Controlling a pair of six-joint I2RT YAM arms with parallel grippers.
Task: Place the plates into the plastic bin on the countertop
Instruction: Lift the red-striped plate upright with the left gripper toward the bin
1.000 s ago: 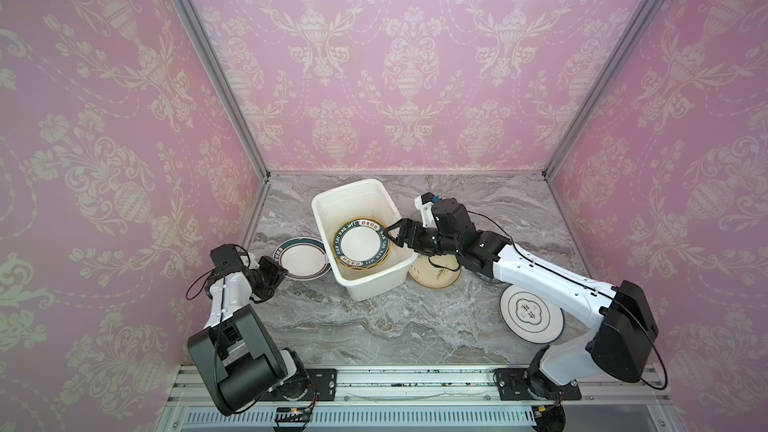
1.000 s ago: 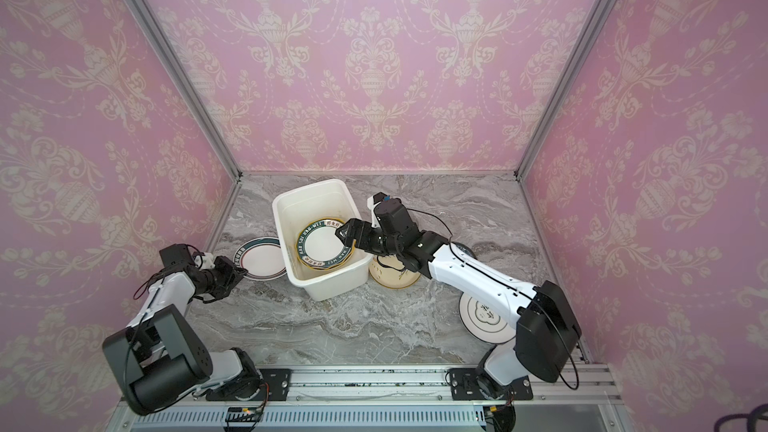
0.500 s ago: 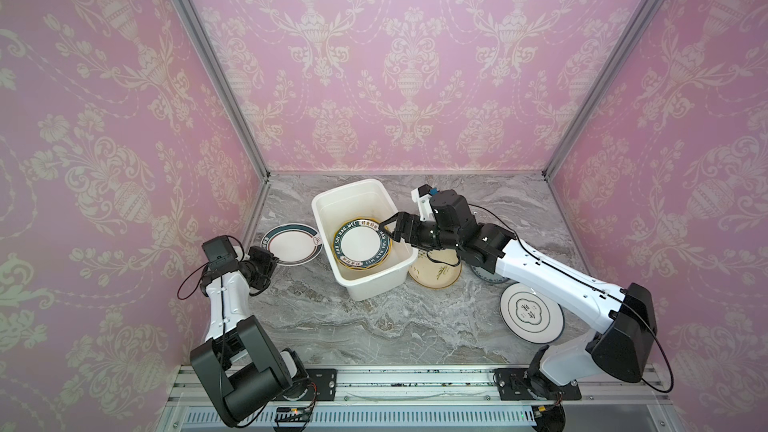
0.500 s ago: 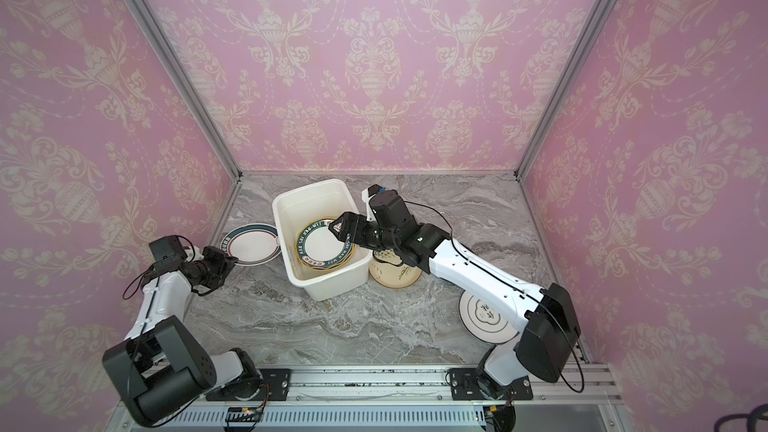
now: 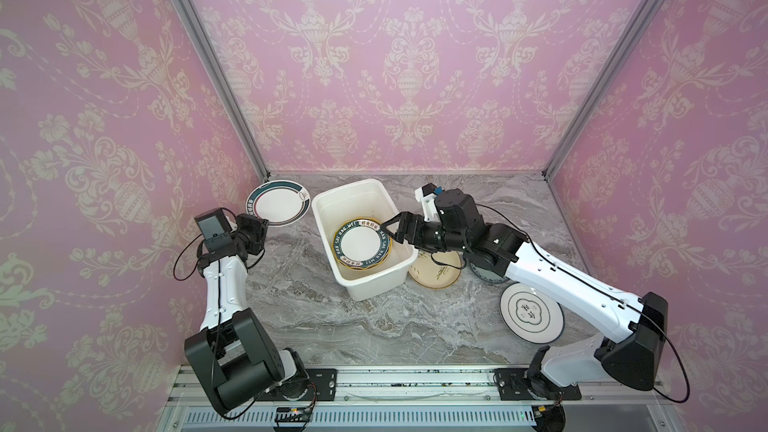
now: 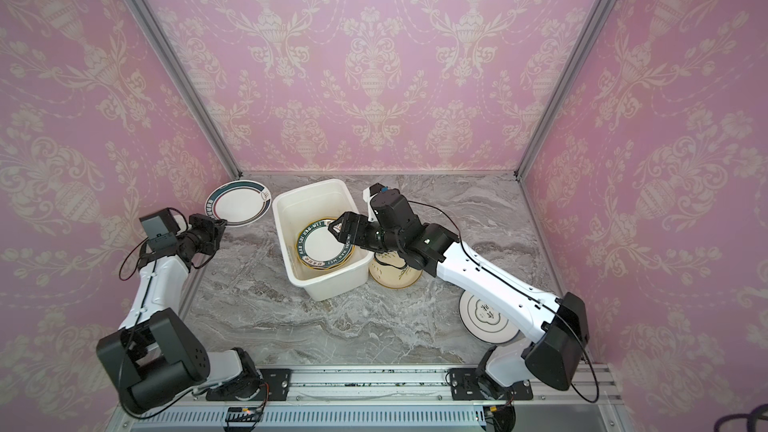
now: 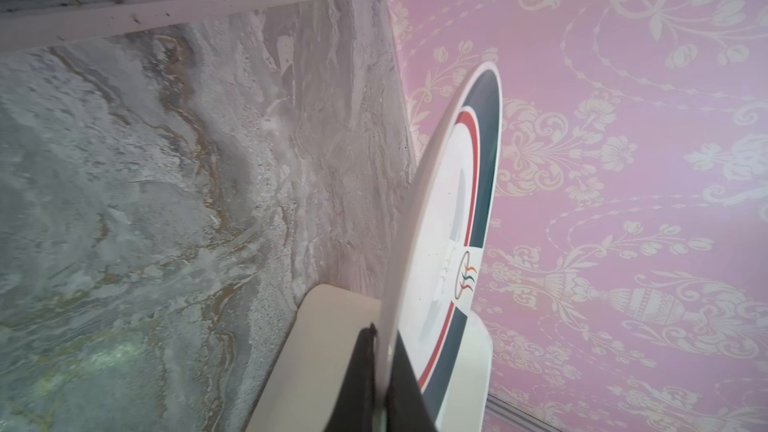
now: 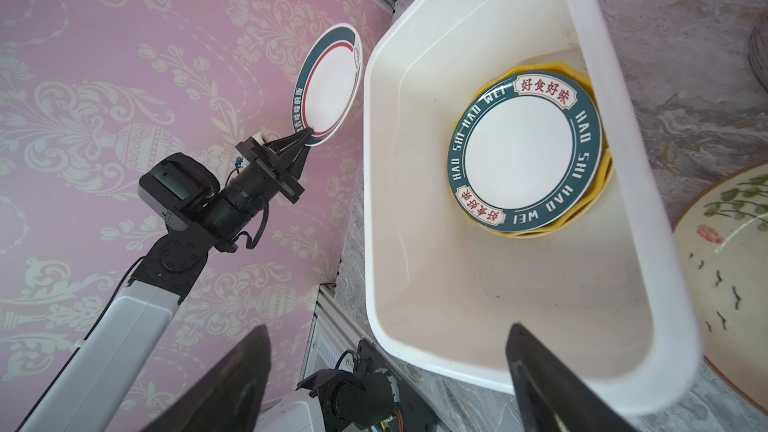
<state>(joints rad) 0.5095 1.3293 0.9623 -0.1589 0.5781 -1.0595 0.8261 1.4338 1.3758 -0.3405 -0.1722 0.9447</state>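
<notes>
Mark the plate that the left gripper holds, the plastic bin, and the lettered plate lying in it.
held plate [image 5: 279, 202], in a top view, on its white centre.
plastic bin [image 5: 353, 201], in a top view, on its bare inside at the far end.
lettered plate [image 8: 521, 158], right wrist view, on its white centre.

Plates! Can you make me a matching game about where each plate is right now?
Things:
1. HAO WEI plate
2. red-lined plate
3. green-sprig plate
4. thin-ringed white plate

Places:
A. on the countertop, right beside the plastic bin
B. held up in the air by the left gripper
C. inside the plastic bin
D. on the countertop, away from the plastic bin

Pairs: 1-C, 2-B, 3-A, 4-D
</notes>
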